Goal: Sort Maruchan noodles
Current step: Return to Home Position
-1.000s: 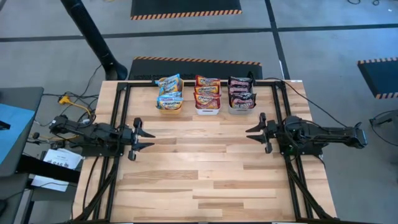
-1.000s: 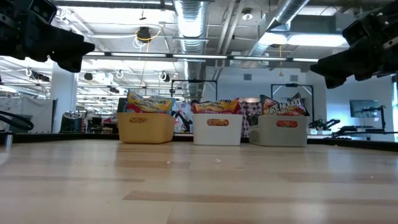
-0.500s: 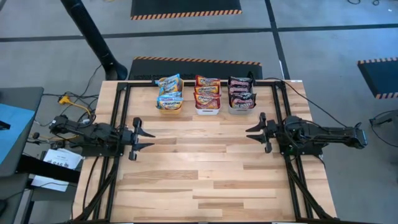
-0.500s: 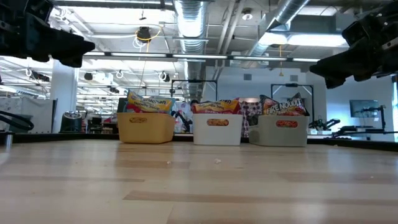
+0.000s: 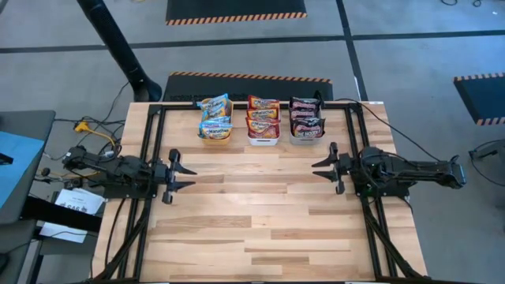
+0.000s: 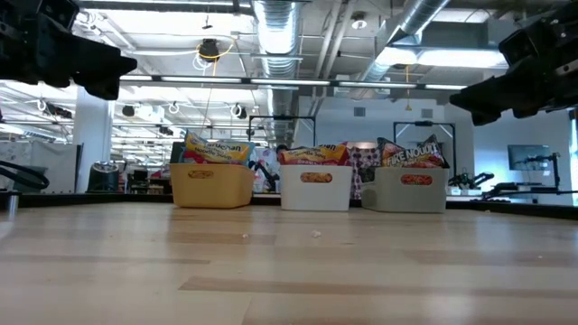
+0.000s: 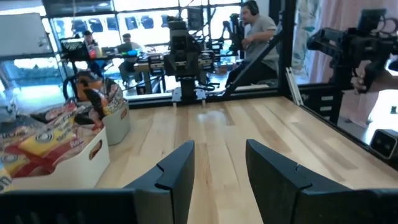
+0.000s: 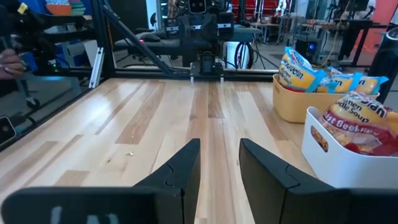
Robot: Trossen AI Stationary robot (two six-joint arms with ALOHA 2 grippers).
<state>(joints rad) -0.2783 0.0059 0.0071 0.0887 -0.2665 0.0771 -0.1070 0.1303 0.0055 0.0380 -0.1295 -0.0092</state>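
I see the pale wooden plank bench lying open across its middle and near half, so a hand can sweep freely there. Along the far edge three small plastic bins stand in a row (orange bin, white bin, grey bin), with narrow gaps between them. Flat plastic noodle packets are heaped above their rims. Black metal frame rails hem both sides, where the left hand and right hand hang, fingers spread.

The wooden table bears an orange bin, white bin and grey bin.
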